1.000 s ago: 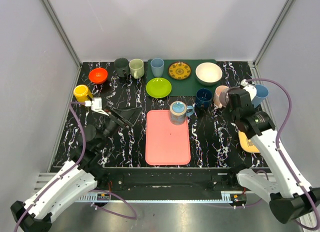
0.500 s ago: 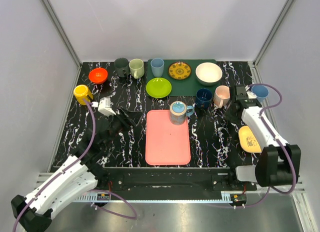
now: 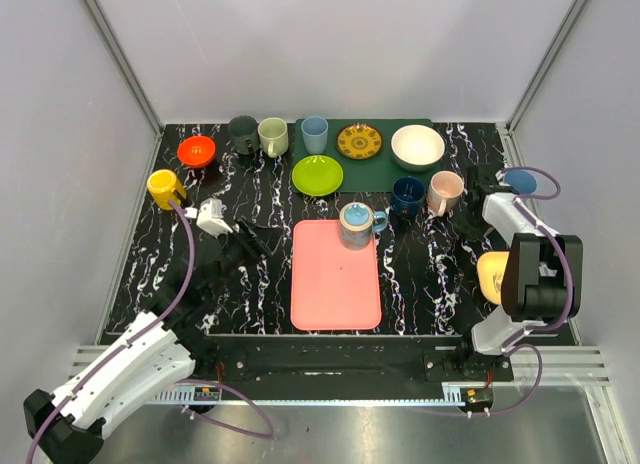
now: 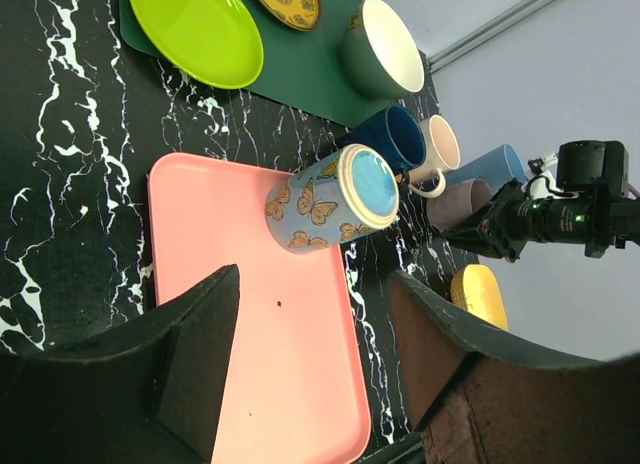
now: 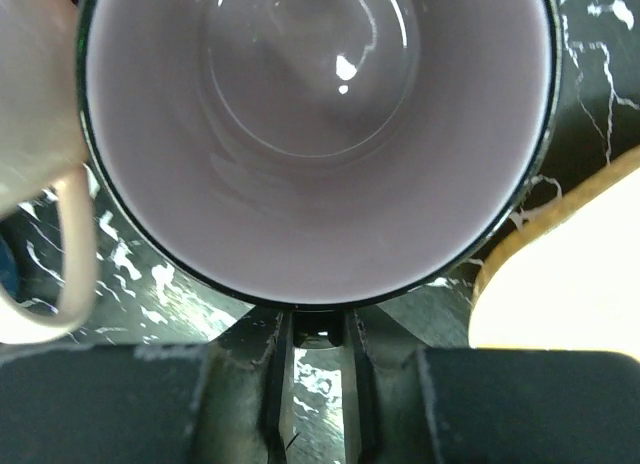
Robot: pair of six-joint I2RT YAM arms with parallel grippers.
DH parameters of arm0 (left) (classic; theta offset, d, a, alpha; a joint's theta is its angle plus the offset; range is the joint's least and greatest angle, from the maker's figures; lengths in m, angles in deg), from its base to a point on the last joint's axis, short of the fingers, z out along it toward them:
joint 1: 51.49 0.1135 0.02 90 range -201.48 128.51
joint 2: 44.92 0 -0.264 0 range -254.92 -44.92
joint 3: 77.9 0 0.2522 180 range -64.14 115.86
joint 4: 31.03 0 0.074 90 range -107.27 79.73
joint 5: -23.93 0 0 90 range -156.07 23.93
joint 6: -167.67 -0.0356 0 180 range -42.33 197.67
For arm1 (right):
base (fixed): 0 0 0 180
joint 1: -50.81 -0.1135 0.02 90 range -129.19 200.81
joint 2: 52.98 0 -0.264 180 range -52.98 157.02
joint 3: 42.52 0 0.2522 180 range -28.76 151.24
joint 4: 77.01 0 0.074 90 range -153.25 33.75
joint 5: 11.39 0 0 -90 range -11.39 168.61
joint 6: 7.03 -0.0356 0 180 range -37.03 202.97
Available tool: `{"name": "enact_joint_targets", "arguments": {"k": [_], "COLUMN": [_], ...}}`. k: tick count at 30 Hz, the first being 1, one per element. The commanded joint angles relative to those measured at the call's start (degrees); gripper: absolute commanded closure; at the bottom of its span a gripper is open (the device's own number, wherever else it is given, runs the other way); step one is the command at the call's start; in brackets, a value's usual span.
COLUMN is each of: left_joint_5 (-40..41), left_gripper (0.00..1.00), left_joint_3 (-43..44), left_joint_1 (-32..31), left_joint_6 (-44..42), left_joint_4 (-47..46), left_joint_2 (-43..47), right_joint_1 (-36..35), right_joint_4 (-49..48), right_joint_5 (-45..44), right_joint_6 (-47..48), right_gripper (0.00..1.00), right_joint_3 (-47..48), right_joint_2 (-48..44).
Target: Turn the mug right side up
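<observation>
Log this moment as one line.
step: pre-grasp | butterfly mug: upside down on pink tray | left gripper: open, aimed at mug, no contact | right gripper: at rim of mauve mug, grip unclear

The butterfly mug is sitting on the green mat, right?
No. The butterfly mug is sitting on the pink tray, not on the green mat, which lies behind it. The left wrist view shows this clearly, and the top view agrees.
</observation>
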Motion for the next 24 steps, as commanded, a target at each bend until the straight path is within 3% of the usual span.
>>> {"name": "enact_joint_targets", "arguments": {"k": [1, 13, 18, 24], "left_joint_5": [0.95, 0.24, 0.24, 0.33], "left_gripper": [0.37, 0.35, 0.34, 0.30], "left_joint_3": [-0.19, 1.13, 1.65, 2.97], "left_joint_1": [0.19, 0.19, 0.19, 0.19], "left_joint_6": [0.03, -0.94, -1.55, -3.05], "left_joint_4": [-1.53, -1.36, -1.36, -0.22], "left_joint_2": [-0.72, -4.32, -4.93, -6.34], "right_joint_1": [1.12, 1.65, 1.65, 1.65], "right_joint_4": [-7.00, -4.72, -3.75, -2.70], "right_joint_5": [-0.08, -0.16, 0.89, -0.60], "right_joint_6": [-1.09, 0.66, 0.93, 1.54], "right_gripper": [1.00, 0.98, 0.65, 0.43], "right_joint_3": [5.22, 13.92, 11.04, 5.41], "right_joint_2": [2.16, 11.39, 6.92, -2.66]}}
